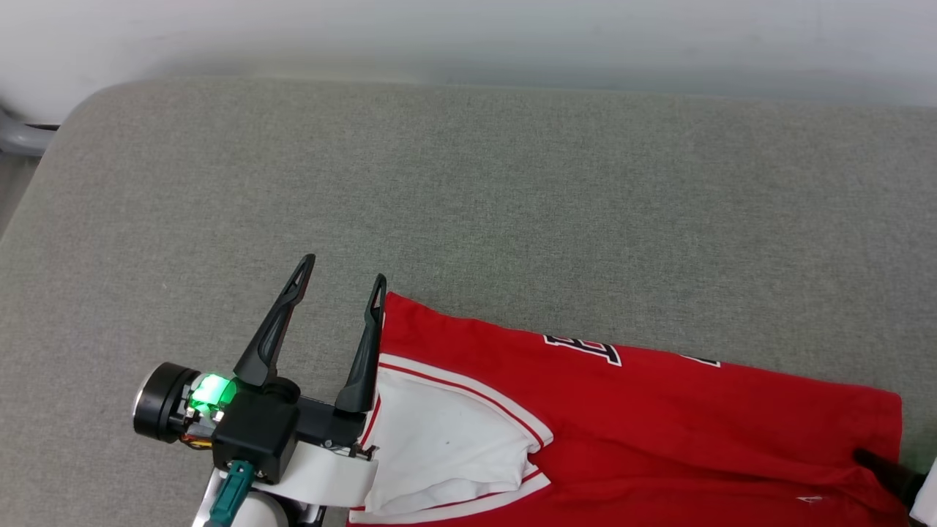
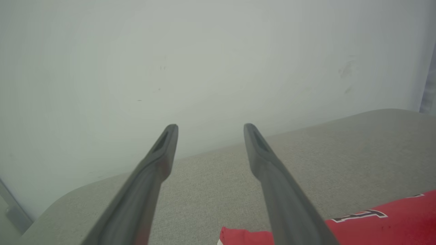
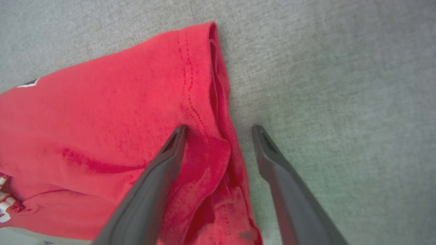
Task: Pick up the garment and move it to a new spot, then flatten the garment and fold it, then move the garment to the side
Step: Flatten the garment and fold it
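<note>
Leftmost in the head view, the left gripper (image 1: 344,271) holds its two dark fingers spread on nothing, the inner one along the left edge of the garment (image 1: 659,410), which lies folded, white sleeve (image 1: 446,446) uppermost, at the near right of the grey padded surface (image 1: 468,183). From the left wrist, those fingers point over bare padding toward a pale wall (image 2: 218,51), with a red corner and lettering at lower right. From the right wrist, the right gripper (image 3: 219,127) is likewise spread, one finger over red cloth, the other over padding, the hemmed edge between them; contact cannot be told.
</note>
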